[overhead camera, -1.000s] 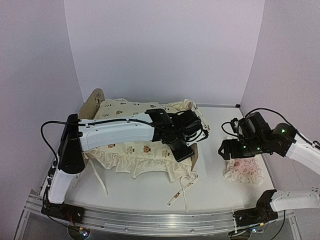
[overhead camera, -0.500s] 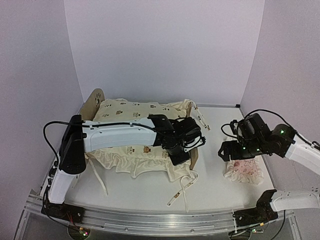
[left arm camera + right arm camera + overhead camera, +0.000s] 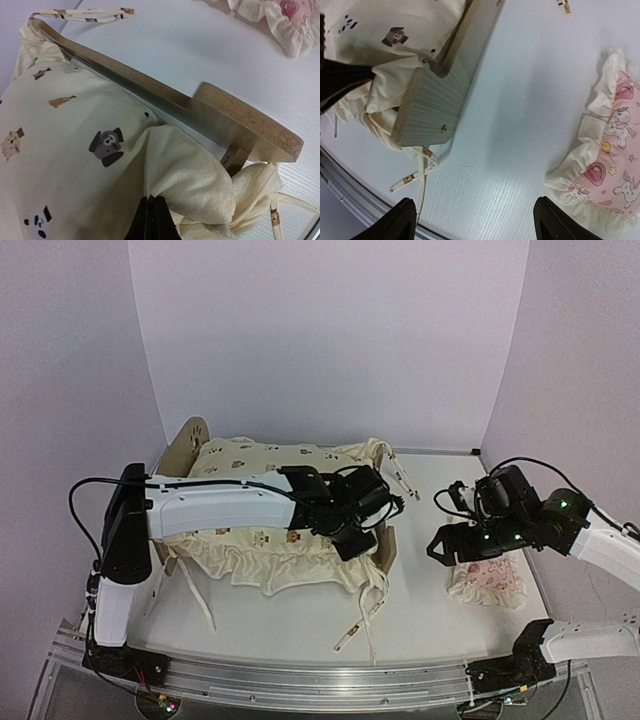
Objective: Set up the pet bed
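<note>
Evidently to square it over the pet bed (image 3: 190, 443), left of centre on the counter (image 3: 440, 630), the left gripper (image 3: 151, 220) pinches the ruffled cushion (image 3: 65, 150) by the footboard (image 3: 250, 125); the right gripper (image 3: 477, 222) hangs open near the pink pillow (image 3: 615, 165).

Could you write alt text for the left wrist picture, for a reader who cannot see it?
The left gripper, its fingertips closed, pinches a fold of the cream animal-print cushion at the bottom edge. Behind it the light-wood footboard of the pet bed runs diagonally across the white table, with a pink ruffled pillow in the top right corner.
</note>
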